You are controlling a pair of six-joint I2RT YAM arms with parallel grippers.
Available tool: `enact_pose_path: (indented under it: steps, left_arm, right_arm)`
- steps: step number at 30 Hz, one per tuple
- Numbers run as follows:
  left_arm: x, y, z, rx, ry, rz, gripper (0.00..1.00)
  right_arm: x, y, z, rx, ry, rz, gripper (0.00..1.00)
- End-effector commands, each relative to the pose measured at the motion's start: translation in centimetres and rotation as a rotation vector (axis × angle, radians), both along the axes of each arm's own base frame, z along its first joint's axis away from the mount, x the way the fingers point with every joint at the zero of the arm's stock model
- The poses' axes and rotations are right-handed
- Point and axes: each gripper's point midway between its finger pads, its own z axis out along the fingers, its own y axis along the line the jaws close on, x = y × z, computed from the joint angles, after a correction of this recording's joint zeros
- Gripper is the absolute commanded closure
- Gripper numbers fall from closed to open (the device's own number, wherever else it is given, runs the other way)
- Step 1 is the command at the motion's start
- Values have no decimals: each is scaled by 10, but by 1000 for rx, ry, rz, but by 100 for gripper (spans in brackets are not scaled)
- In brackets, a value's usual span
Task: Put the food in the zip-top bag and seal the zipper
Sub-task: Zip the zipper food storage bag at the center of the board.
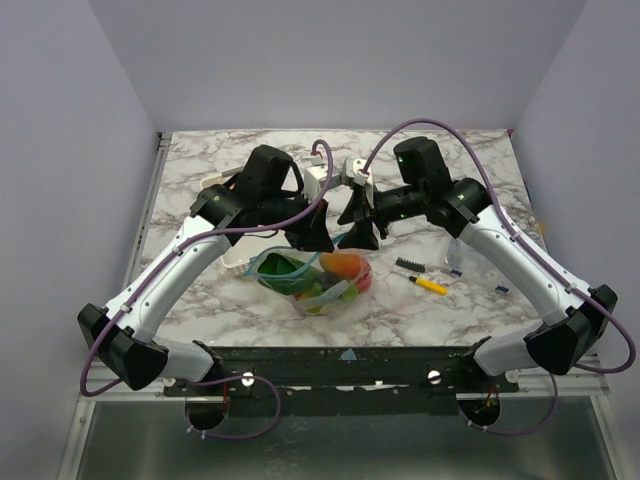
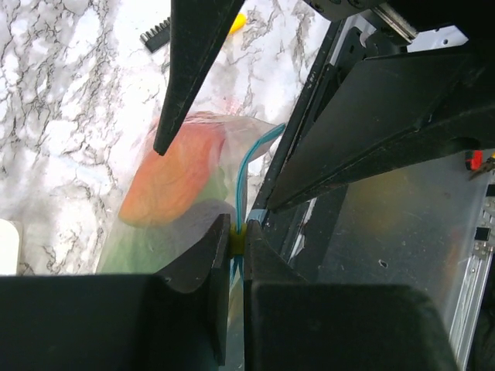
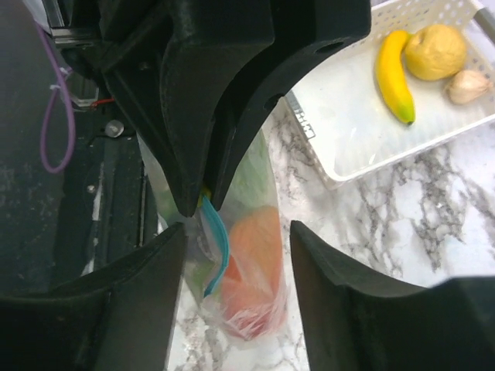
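The left tool (image 2: 237, 243) is clamping the teal zipper (image 2: 240, 185) of the zip-top bag (image 1: 315, 282), which is held up over the worktop (image 1: 200, 160) holding food (image 3: 255, 247), while the right tool (image 3: 236, 236) is hovering, fingers spread, astride that strip, likely needing to pinch and slide along it for sealing.

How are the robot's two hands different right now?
The left gripper is shut; the right gripper is open. The left gripper pinches the zipper, while the right gripper's fingers stand on either side of the zip-top bag, gripping nothing. Both are black with two fingers.
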Motion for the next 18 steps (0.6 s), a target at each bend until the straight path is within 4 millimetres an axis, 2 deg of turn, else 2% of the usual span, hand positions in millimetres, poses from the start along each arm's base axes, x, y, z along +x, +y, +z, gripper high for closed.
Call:
enact_pose_path:
  steps: [1, 3, 16, 18]
  left_arm:
    - [-3, -7, 22, -65, -40, -46, 100]
    - [-3, -6, 22, -60, -43, -43, 100]
    - [-2, -9, 22, -76, -42, -45, 100]
    - [-2, -9, 22, -80, -45, -44, 100]
  right_arm:
    - [-12, 2, -16, -31, 71, 84, 48]
    - [-12, 2, -20, -45, 82, 95, 54]
    - [-12, 4, -25, -10, 45, 96, 53]
    - [-6, 3, -24, 1, 1, 54, 52]
